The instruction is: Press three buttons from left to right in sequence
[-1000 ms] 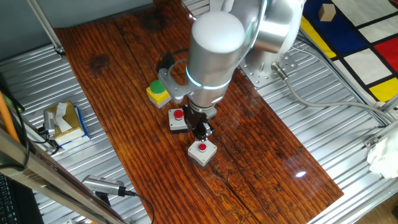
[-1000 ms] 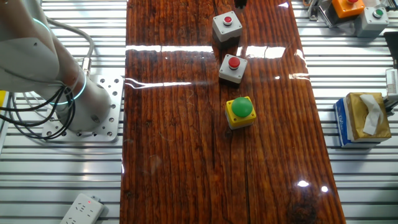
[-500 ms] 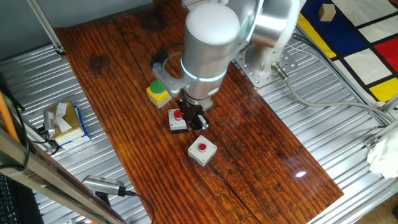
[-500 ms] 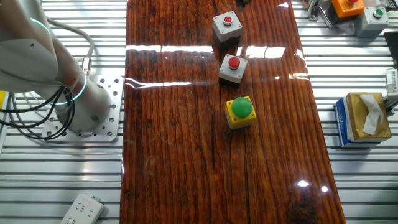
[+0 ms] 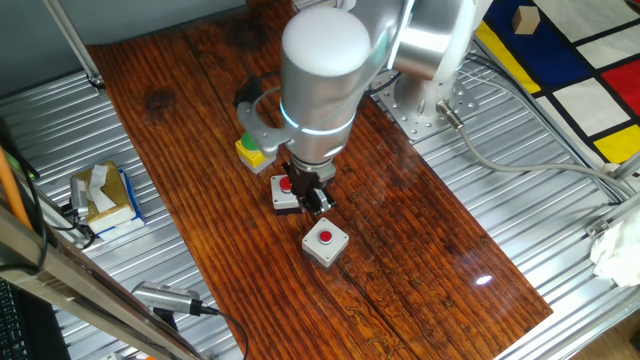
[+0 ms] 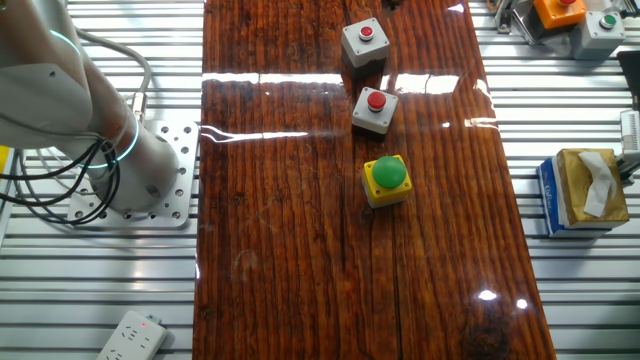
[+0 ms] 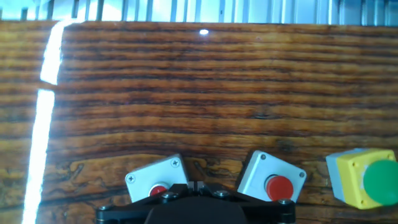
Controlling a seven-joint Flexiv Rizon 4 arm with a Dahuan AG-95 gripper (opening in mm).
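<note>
Fixed view showed the gripper (image 5: 312,197) had barely moved, still over the grey box (image 5: 325,243) near the yellow box; we judged it was at rest, sequence maybe done. Fingertips met in hand view, so closed, on nothing. We counted 3 boxes: 1 yellow w/ green cap (image 6: 386,180), 2 red-capped.

In one fixed view the arm covers part of the yellow box's green cap. In the hand view, the green cap (image 7: 380,182) is cut by the right edge.
</note>
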